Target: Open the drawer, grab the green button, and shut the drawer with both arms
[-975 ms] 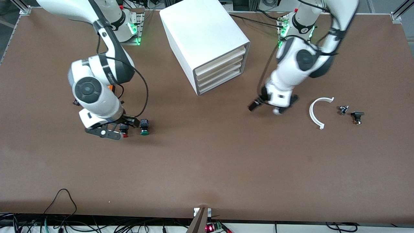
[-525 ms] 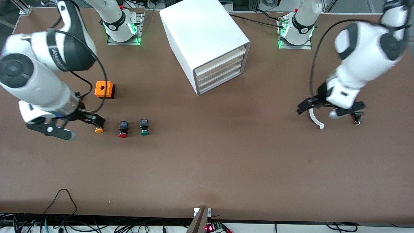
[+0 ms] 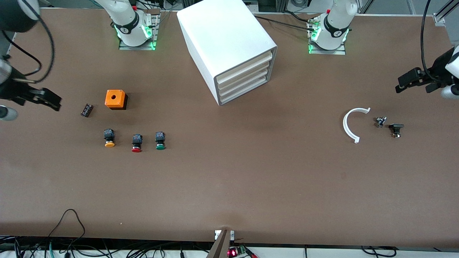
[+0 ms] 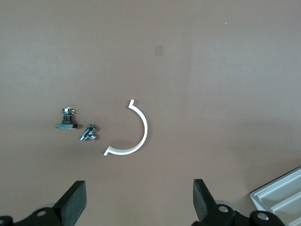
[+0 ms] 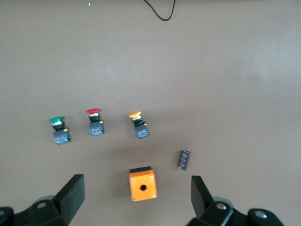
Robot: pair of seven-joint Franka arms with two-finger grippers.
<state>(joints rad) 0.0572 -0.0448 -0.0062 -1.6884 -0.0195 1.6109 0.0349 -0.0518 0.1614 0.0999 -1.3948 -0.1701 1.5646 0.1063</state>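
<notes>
The white cabinet (image 3: 224, 39) stands at the back middle with all four drawers shut; the lowest drawer (image 3: 245, 89) shows its cream front. The green-capped button (image 3: 160, 141) lies on the table, last in a row with a red-capped (image 3: 136, 143) and a yellow-orange-capped button (image 3: 109, 138); it also shows in the right wrist view (image 5: 59, 130). My right gripper (image 3: 32, 104) (image 5: 137, 197) is open and empty, high over the right arm's end of the table. My left gripper (image 3: 426, 86) (image 4: 139, 202) is open and empty, over the left arm's end.
An orange box (image 3: 115, 99) (image 5: 142, 185) and a small dark block (image 3: 86, 110) lie near the buttons. A white curved strip (image 3: 350, 123) (image 4: 136, 136) and two small metal parts (image 3: 380, 121) (image 3: 396, 129) lie toward the left arm's end. A cabinet corner (image 4: 282, 195) shows in the left wrist view.
Both arms have swung outward and up, away from the middle. My right gripper left the row of buttons; my left gripper left the space in front of the cabinet. The objects have not moved.
</notes>
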